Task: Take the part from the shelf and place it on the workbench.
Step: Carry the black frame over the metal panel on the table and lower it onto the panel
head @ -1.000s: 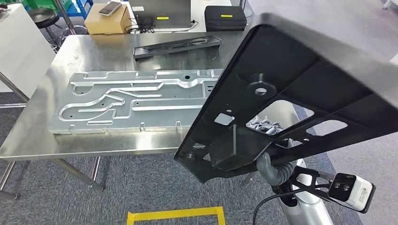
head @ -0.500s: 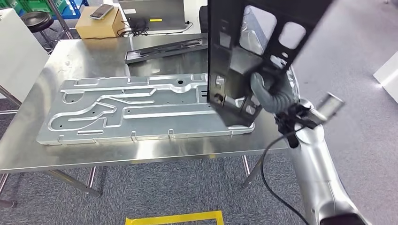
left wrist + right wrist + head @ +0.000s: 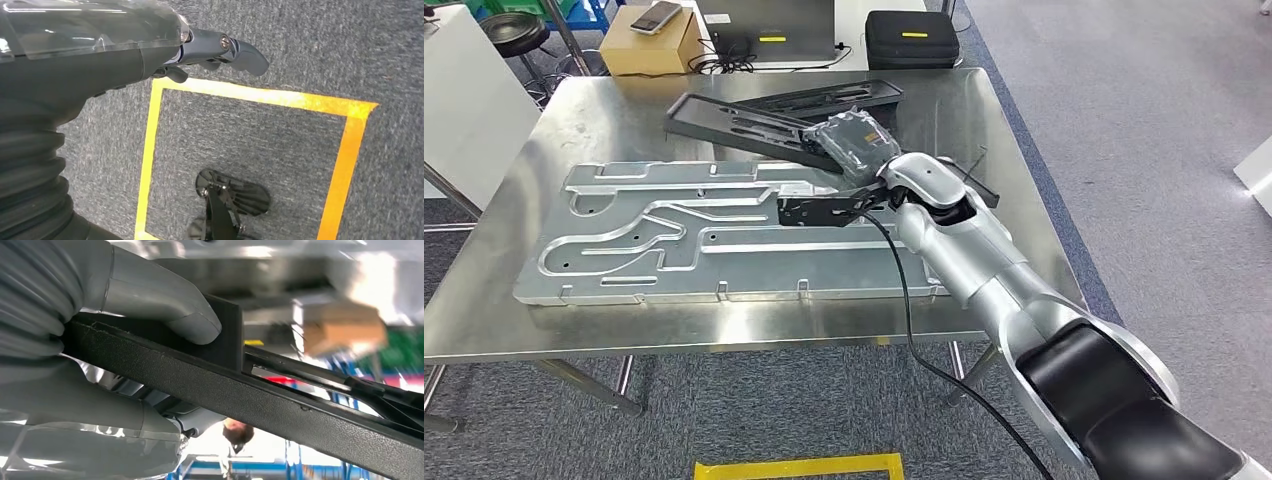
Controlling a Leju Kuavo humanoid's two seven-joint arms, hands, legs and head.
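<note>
Right hand [image 3: 856, 145] grips the long black flat plastic part [image 3: 734, 122], thumb [image 3: 165, 305] clamped on its edge in the right wrist view. Part sits upper centre of the head view, over the stainless steel tabletop [image 3: 604, 110], held in the air and still moving, in front of a second dark tray-like part [image 3: 844, 97]. Large silver machined aluminium plate [image 3: 724, 240] lies flat mid-frame. Left hand [image 3: 220, 50] hangs over grey carpet with yellow tape square [image 3: 260, 95], fingers loosely apart, holding nothing.

No readable text, yellow labels on laptop [image 3: 765, 22] and black case [image 3: 906, 36] too small
</note>
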